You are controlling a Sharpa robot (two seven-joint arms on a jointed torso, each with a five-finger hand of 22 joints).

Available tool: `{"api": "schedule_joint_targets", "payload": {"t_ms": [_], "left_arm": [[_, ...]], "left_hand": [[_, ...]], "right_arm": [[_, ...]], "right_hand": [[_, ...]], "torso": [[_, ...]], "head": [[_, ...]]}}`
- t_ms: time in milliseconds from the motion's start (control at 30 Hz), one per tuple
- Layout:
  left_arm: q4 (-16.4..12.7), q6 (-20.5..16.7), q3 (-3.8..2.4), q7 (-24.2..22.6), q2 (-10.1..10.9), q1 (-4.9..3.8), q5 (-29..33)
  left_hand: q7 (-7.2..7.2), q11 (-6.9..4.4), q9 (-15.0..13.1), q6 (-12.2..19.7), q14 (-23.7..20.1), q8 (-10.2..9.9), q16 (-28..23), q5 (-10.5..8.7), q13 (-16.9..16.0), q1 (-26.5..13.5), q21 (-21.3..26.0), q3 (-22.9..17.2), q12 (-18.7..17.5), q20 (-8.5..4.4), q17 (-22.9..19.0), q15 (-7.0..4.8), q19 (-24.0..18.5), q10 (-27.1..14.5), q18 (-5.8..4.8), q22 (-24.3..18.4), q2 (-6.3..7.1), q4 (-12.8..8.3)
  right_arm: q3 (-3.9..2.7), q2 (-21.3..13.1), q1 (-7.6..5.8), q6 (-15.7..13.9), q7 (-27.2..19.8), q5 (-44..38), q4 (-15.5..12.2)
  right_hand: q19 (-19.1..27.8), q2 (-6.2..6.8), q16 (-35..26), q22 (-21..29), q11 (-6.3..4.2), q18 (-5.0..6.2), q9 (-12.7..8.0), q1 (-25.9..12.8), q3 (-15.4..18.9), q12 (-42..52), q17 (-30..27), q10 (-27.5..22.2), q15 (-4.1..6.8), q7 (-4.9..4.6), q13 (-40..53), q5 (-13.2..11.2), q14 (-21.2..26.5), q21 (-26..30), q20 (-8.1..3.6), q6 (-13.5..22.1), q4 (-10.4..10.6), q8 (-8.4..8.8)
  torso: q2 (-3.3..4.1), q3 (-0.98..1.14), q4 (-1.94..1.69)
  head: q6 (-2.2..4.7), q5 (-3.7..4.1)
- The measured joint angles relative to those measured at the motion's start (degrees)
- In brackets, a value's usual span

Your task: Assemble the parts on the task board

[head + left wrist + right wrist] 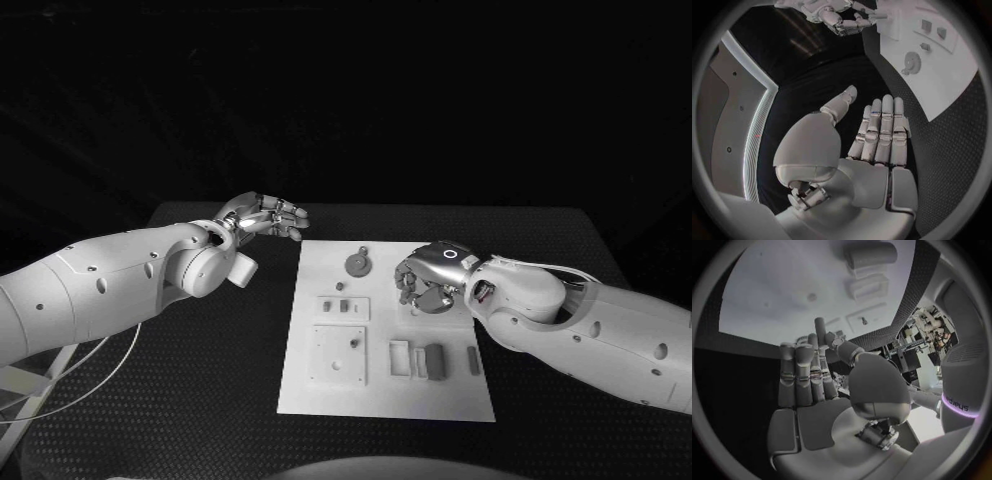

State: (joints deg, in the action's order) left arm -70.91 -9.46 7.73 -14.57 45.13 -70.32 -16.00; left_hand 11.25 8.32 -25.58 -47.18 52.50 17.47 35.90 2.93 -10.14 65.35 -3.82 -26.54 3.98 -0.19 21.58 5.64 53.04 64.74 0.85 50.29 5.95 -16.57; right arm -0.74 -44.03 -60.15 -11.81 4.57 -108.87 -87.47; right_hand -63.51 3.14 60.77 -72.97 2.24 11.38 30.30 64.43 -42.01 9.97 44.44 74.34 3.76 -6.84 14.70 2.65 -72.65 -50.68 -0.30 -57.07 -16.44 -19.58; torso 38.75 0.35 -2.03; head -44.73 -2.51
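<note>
Board [387, 395] mid-table, bare black table [216, 400] along its left edge and far side. Left hand [268, 216] off the board's far left corner, over the table, fingers straight and close together, holding nothing. Right hand [427, 278] over the board's right edge, near the round part [356, 262]; fingers curled, whether it pinches anything: cannot tell.

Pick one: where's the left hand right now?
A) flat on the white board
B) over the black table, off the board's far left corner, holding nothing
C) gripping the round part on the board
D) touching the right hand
B: in the head view the left hand is above the black table beside the far left corner of the white board, and its wrist view shows straight, empty fingers.
</note>
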Motion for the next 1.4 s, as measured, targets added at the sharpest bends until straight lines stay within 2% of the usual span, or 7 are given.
{"api": "schedule_joint_targets", "payload": {"t_ms": [167,333,467,633,900,1100,1400], "left_arm": [[0.00,0.00,0.00,0.00,-0.05,0.00,0.00],[0.25,0.00,0.00,0.00,-0.39,0.00,0.00],[0.29,0.00,0.00,0.00,-0.59,0.00,0.00],[0.34,0.02,-0.01,-0.01,-0.69,0.00,0.00],[0.31,0.02,-0.01,-0.01,-0.55,0.00,0.00],[0.23,0.02,-0.01,-0.01,-0.75,0.00,0.00],[0.23,0.02,-0.01,0.00,-0.71,0.00,0.00]], "left_hand": [[0.00,0.00,0.00,0.00,0.00,0.00,0.00,0.00,0.04,0.00,0.00,0.00,0.00,0.00,0.05,0.00,0.00,0.00,0.00,0.00,0.00,0.00],[0.00,0.00,0.00,0.00,0.00,0.00,0.00,0.00,0.05,0.00,0.00,0.00,0.00,0.00,0.05,0.00,0.00,0.00,0.00,-0.05,0.00,0.00],[0.00,0.00,0.00,0.00,0.00,0.00,0.00,0.00,0.05,0.00,0.00,0.00,0.00,0.00,0.09,0.00,0.00,0.00,0.00,-0.05,0.00,0.00],[0.00,0.00,-0.01,0.00,0.00,0.00,0.00,0.00,0.04,0.00,0.00,0.00,0.00,0.00,0.09,0.00,0.00,0.00,0.00,-0.05,0.00,0.00],[0.00,0.00,-0.01,0.00,0.00,0.00,0.00,0.00,0.04,0.00,0.00,0.00,0.00,0.00,0.14,0.00,0.00,0.00,0.00,-0.10,0.00,0.00],[0.00,0.00,-0.01,0.00,0.00,0.00,0.00,0.00,0.04,0.00,0.00,0.00,0.00,0.00,0.19,0.00,0.00,0.00,0.00,-0.10,0.00,0.00],[0.00,0.00,-0.01,0.00,0.00,0.00,0.00,0.00,0.04,0.00,0.00,0.00,0.00,0.00,0.25,0.00,0.00,0.00,0.00,-0.15,0.00,0.00]], "right_arm": [[-0.06,0.95,-0.34,-0.47,0.03,-0.05,-1.82],[0.07,4.34,-0.24,-0.54,-0.20,0.14,-2.89],[0.40,6.90,0.66,-0.64,-0.55,0.25,-3.56],[2.77,9.04,1.44,-0.68,-0.90,0.27,-3.77],[4.24,10.39,2.52,-0.61,-1.21,0.26,-3.40],[4.64,11.56,4.07,-0.45,-1.26,0.09,-2.15],[4.62,12.39,4.76,-0.24,-1.31,-0.01,-1.42]], "right_hand": [[-0.11,0.01,0.20,-0.05,0.00,0.00,0.01,0.01,-0.15,-0.01,0.00,0.00,0.00,0.20,0.02,-0.01,0.00,0.00,-0.10,-0.20,0.14,0.05],[-0.28,0.01,0.20,-0.05,0.00,-0.02,0.04,0.01,-0.15,-0.05,0.00,0.00,-0.01,0.20,0.17,-0.05,-0.01,0.00,-0.10,-0.19,0.16,-0.13],[-0.28,0.01,0.20,-0.05,0.00,-0.02,0.06,0.01,-0.15,-0.06,-0.01,0.00,-0.03,0.20,0.20,-0.22,-0.02,0.00,-0.10,-0.19,0.16,-0.13],[-0.28,0.01,0.20,-0.05,0.00,-0.02,0.10,0.01,-0.15,-0.06,-0.01,0.00,-0.10,0.20,0.20,-0.24,-0.09,0.00,-0.09,-0.18,0.16,-0.13],[-0.28,0.01,0.20,-0.04,0.00,-0.03,0.12,0.01,-0.14,-0.07,-0.01,-0.01,-0.13,0.19,0.20,-0.04,-0.09,0.00,-0.08,-0.16,0.16,-0.13],[-0.28,0.01,0.20,-0.04,0.01,-0.03,0.13,0.01,-0.13,-0.12,-0.02,-0.02,-0.20,0.26,0.21,-0.04,-0.04,0.00,-0.07,-0.06,0.15,-0.09],[-0.27,0.02,0.20,-0.03,0.01,-0.02,0.14,0.01,-0.21,0.00,0.03,-0.03,-0.24,0.04,0.29,-0.05,-0.06,0.00,-0.05,-0.14,0.05,-0.05]], "torso": [[0.00,-0.02,0.00],[0.00,-0.02,-0.01],[0.03,0.02,0.04],[0.03,0.01,-0.02],[0.03,-0.07,-0.12],[0.03,-0.08,-0.05],[0.03,0.01,-0.16]], "head": [[-0.03,-0.28],[-0.38,-1.26],[-0.52,-1.72],[-0.74,-2.42],[-1.03,-2.84],[-1.34,-3.43],[-1.73,-3.76]]}}
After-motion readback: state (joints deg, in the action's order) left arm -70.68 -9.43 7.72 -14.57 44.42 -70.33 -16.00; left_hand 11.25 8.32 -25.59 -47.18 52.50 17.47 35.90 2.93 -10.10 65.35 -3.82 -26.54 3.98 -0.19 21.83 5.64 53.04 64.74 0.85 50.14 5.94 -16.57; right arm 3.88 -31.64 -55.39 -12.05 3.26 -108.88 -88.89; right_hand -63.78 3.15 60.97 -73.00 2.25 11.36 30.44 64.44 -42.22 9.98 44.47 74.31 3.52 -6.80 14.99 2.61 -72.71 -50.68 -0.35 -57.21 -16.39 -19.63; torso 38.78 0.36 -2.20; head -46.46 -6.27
